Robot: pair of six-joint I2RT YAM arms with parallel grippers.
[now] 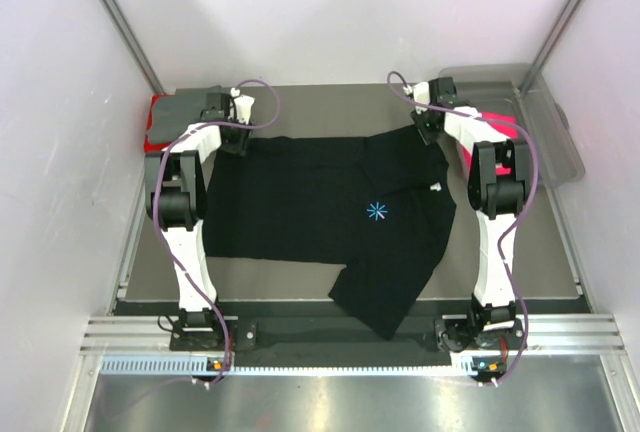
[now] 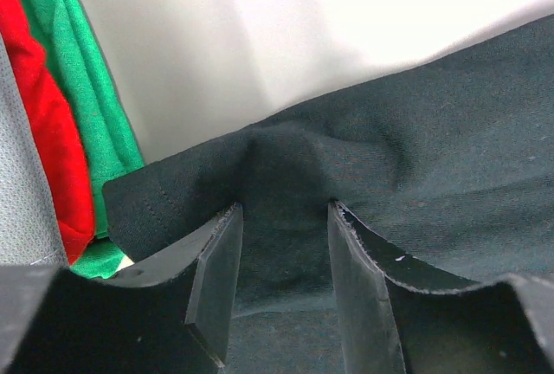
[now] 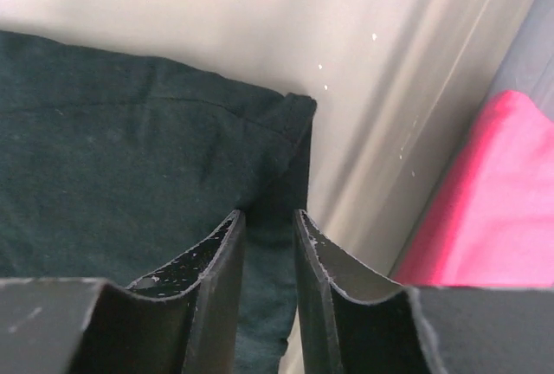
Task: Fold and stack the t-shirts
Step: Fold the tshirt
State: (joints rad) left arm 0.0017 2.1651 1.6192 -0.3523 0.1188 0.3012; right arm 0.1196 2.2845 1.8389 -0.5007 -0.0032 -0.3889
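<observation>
A black t-shirt (image 1: 330,212) with a light-blue asterisk print (image 1: 377,212) lies spread on the table, one part folded toward the front edge. My left gripper (image 1: 235,137) is at its far left corner. In the left wrist view its jaws (image 2: 286,209) stand open astride a raised hump of the black cloth (image 2: 415,149). My right gripper (image 1: 428,132) is at the far right corner. There the jaws (image 3: 268,214) stand a narrow gap apart over the shirt's corner (image 3: 286,132), which lies between them.
A pile of folded tees sits at the far left, grey (image 1: 185,107) on top with red (image 1: 155,137) under it; green (image 2: 86,88) shows beside red (image 2: 43,132). A hot-pink tee (image 3: 493,209) lies in the clear plastic bin (image 1: 545,122) at the far right.
</observation>
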